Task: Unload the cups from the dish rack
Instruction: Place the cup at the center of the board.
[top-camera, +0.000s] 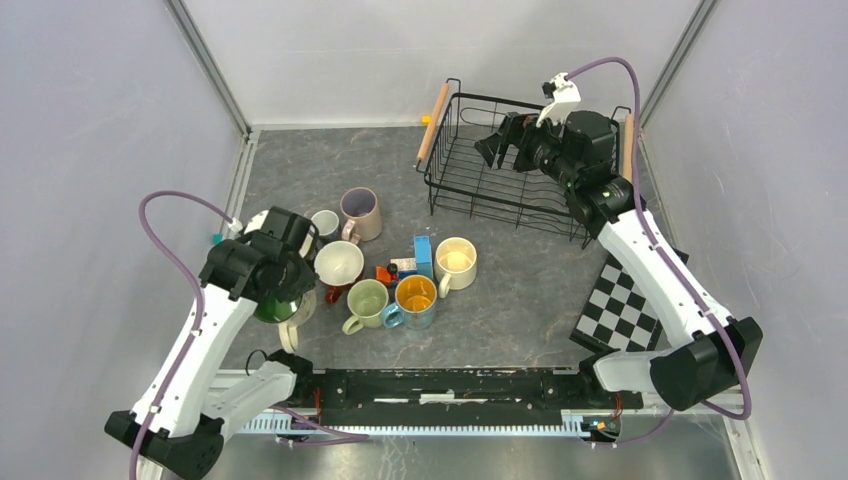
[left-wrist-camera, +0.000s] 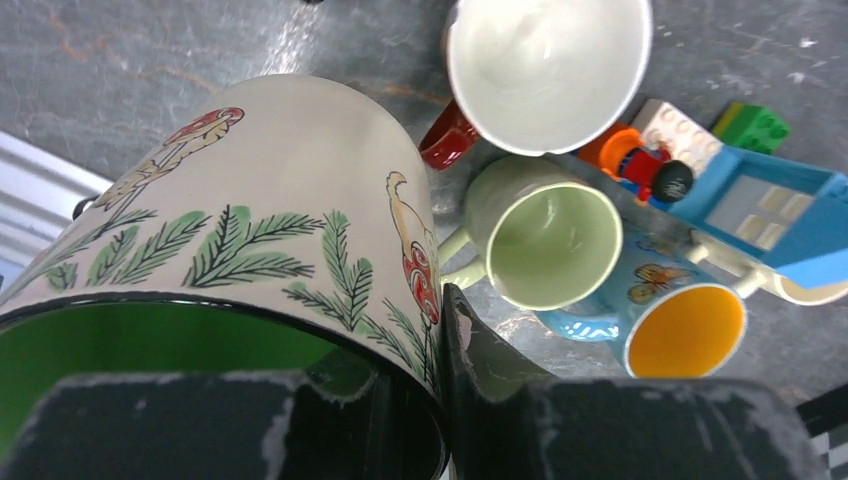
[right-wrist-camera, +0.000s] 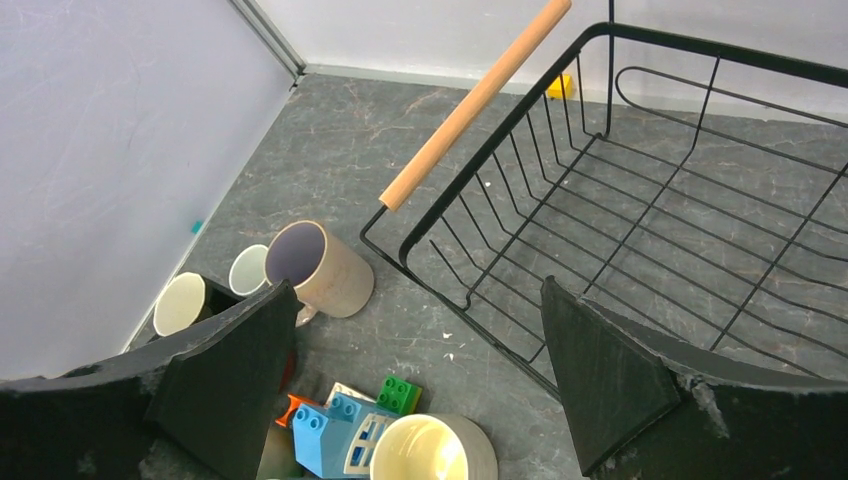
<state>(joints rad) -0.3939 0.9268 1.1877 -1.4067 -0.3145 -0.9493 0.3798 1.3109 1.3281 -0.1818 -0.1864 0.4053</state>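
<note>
My left gripper (top-camera: 272, 288) is shut on the wall of a cream cup with pine sprigs and a green inside (left-wrist-camera: 270, 200), one finger (left-wrist-camera: 470, 340) outside it and the other inside. It holds this cup at the left of a cluster of cups: dark red (top-camera: 339, 265), pale green (top-camera: 366, 300), blue with an orange inside (top-camera: 416, 298), cream (top-camera: 456, 262), pink-beige (top-camera: 360, 213) and a small grey one (top-camera: 324, 222). The black wire dish rack (top-camera: 480, 180) stands at the back right, and no cup shows in it. My right gripper (top-camera: 505, 145) hovers open over the dish rack (right-wrist-camera: 640, 220).
Blue, orange and green toy blocks (top-camera: 410, 262) lie among the cups. A checkered board (top-camera: 620, 305) lies at the right, near the right arm. A small yellow block (right-wrist-camera: 560, 87) sits by the back wall. Walls close in the table on three sides.
</note>
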